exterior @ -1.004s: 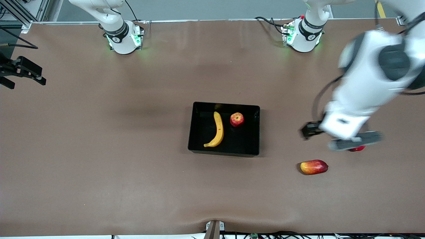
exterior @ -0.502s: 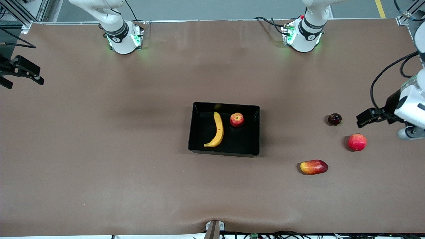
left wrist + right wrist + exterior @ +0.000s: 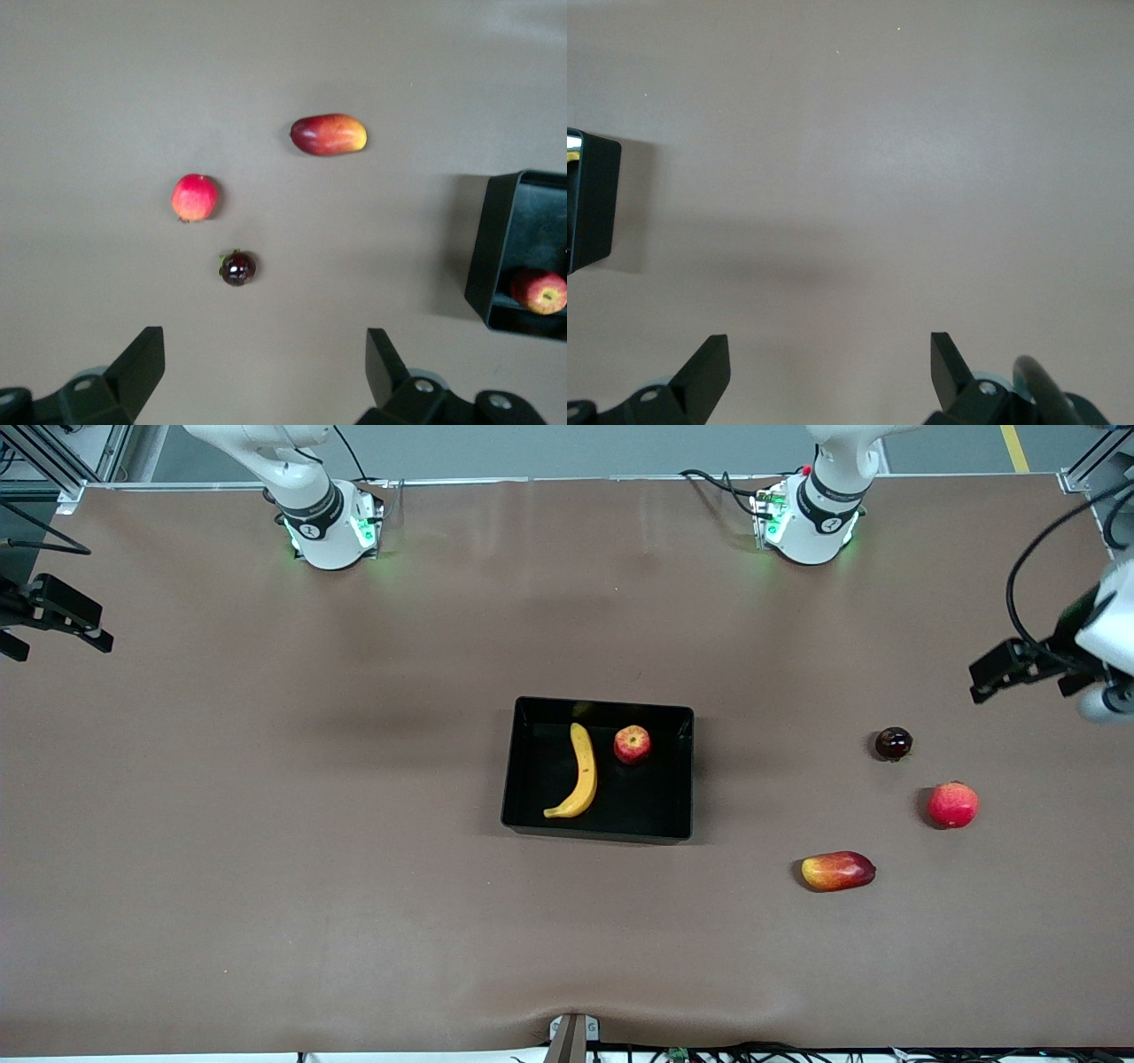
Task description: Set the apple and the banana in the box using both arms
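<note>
The black box (image 3: 532,819) sits mid-table. The yellow banana (image 3: 581,771) and the small red apple (image 3: 632,744) lie inside it, apart from each other. In the left wrist view a corner of the box (image 3: 496,257) shows with the apple (image 3: 539,292) in it. My left gripper (image 3: 263,372) is open and empty, up in the air over the left arm's end of the table (image 3: 1001,669). My right gripper (image 3: 830,372) is open and empty over the right arm's end of the table (image 3: 53,615). A box corner (image 3: 589,204) shows in the right wrist view.
Three other fruits lie on the table toward the left arm's end: a small dark round fruit (image 3: 893,743), a pinkish-red round fruit (image 3: 952,804) and an oblong red-and-yellow fruit (image 3: 837,870). They also show in the left wrist view: the dark round fruit (image 3: 237,267), the pinkish-red fruit (image 3: 194,197), the oblong fruit (image 3: 329,135).
My left arm has swung away from the box area, out past the loose fruits to the table's end, uncovering the dark and pinkish-red fruits. My right gripper has barely moved.
</note>
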`<action>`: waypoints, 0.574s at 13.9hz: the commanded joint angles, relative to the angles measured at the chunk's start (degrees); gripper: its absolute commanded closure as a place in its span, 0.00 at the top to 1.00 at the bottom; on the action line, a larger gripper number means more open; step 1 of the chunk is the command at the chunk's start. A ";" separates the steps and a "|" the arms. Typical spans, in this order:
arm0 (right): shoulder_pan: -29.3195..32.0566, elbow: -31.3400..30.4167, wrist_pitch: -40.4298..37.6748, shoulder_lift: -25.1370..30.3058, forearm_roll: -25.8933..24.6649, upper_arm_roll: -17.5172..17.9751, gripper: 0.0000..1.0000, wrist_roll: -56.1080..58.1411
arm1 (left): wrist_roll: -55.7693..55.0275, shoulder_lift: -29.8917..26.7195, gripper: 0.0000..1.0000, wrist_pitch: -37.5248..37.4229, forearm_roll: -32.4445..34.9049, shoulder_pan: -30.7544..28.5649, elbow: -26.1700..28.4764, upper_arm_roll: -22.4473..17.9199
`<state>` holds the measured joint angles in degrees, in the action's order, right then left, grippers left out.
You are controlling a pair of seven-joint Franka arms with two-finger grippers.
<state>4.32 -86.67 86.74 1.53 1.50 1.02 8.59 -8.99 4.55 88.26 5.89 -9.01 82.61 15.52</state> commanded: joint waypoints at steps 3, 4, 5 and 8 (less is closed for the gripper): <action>0.77 1.16 -0.78 -0.21 -0.18 0.12 1.00 -0.68 | 0.65 -8.77 1.00 0.15 -3.96 6.28 9.23 -6.64; 0.69 1.24 -0.61 -0.21 -0.18 0.03 1.00 -0.68 | 0.81 -8.34 1.00 0.15 -3.70 6.11 8.97 -6.21; 0.60 1.25 -0.52 -0.21 -0.10 0.03 1.00 -0.68 | 0.99 -8.07 1.00 0.15 -3.44 6.11 8.88 -6.20; 0.69 1.25 -0.52 -0.21 -0.10 -0.05 1.00 -0.76 | 1.08 -8.42 1.00 -0.28 -3.43 6.11 8.71 -5.94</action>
<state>4.57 -86.48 86.75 1.53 1.50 0.84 8.53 -8.54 -2.60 88.06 2.94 -3.01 90.43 9.76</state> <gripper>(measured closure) 0.000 0.000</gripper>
